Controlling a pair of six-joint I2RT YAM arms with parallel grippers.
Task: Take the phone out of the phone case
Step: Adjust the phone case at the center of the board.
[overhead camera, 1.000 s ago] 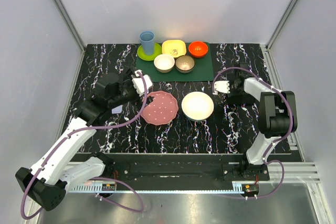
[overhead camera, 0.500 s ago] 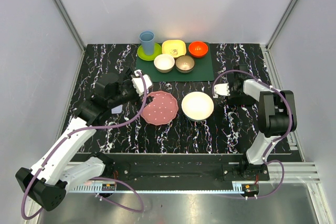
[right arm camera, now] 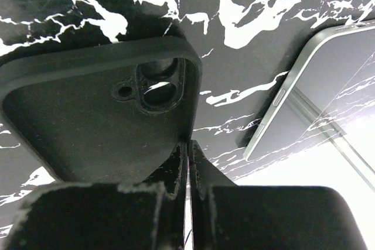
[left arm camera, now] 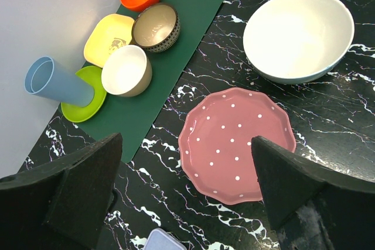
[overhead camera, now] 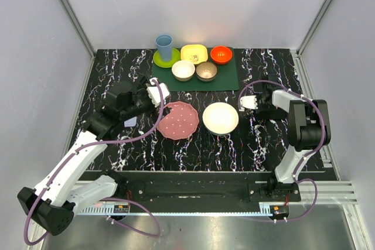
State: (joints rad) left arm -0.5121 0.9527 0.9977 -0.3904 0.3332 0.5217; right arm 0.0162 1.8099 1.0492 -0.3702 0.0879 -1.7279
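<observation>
Black white-veined marble tabletop (overhead camera: pixel 263 144), boxed by pale grey walls (overhead camera: pixel 205 4), is bearing everything. Right gripper (right arm camera: pixel 187 162) is holding its two fingers pressed together, nothing visibly between them, tips at the rim of one matte black rubbery phone case (right arm camera: pixel 99 115). Its camera cut-out corner is pointing toward one flat glossy-screened, pale-rimmed phone (right arm camera: pixel 328 86), lying just beside but apart, long edge slanting up-right in the wrist view. Left gripper (left arm camera: pixel 184 140) is hovering spread wide over one pink dotted plate (left arm camera: pixel 234 144).
</observation>
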